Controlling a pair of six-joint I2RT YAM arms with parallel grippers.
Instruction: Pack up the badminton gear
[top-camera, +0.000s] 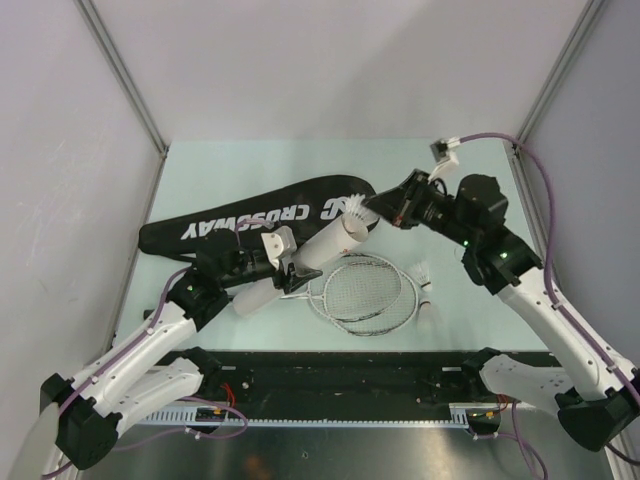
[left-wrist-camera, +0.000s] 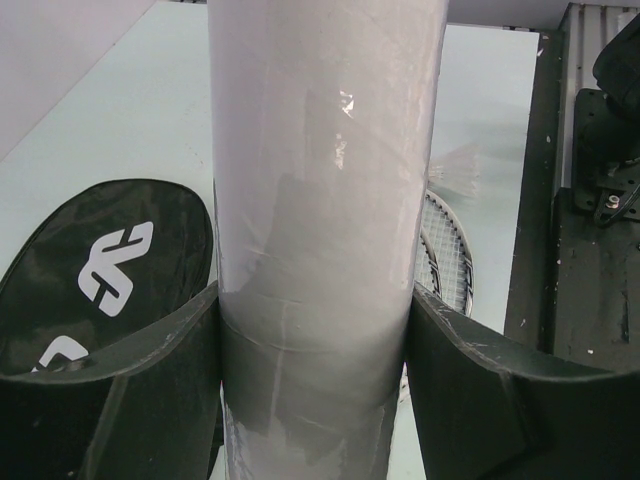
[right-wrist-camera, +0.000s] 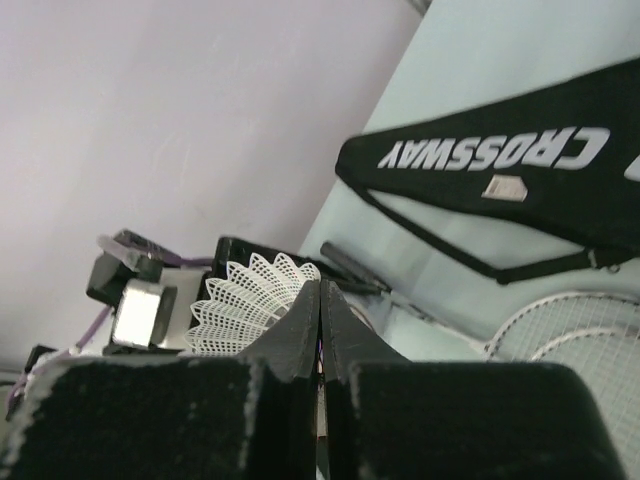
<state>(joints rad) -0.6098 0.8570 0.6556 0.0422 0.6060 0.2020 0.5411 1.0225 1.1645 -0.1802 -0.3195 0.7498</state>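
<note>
I clamp the stiff, slick-looking tube (left-wrist-camera: 320, 150) mid-body in the left gripper (left-wrist-camera: 312, 305) while the right gripper (right-wrist-camera: 318, 300) pinches a feather-light, easily crushed shuttlecock (right-wrist-camera: 245, 295) by its skirt edge

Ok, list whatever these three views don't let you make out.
- Top view: the inside of the tube. Its mouth is too small to show any contents.
- Top view: the handles of the rackets, covered by the tube and the left pincer.
- Right wrist view: the cork end of the shuttlecock, hidden behind the right pincer closed on it.
- Left wrist view: both tube ends, cut off by the frame edges.
</note>
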